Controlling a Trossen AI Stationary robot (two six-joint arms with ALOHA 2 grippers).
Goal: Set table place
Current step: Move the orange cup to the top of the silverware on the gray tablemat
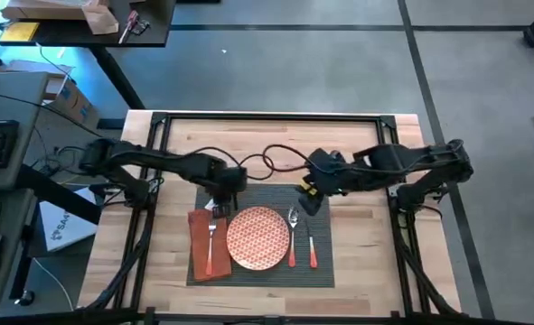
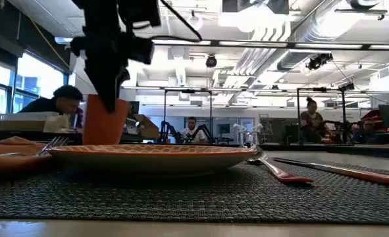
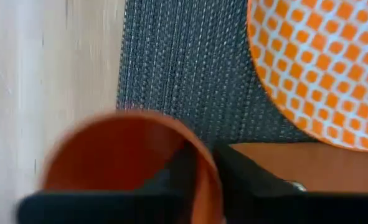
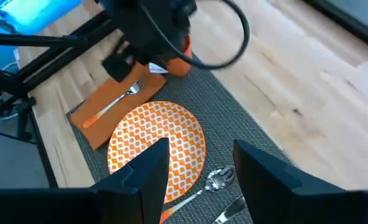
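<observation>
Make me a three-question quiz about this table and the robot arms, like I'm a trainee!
1. True or false: the silver fork with the orange handle lies on the orange-red cloth napkin.
2. Pick one: what does the left gripper hold? A) the round orange plastic cup B) a spoon C) nothing
3. Fill the gap: the right gripper, hovering over the dark grey ribbed placemat, has its fingers ____ (open or shut).

Key: 1 true; 2 A; 3 open.
</observation>
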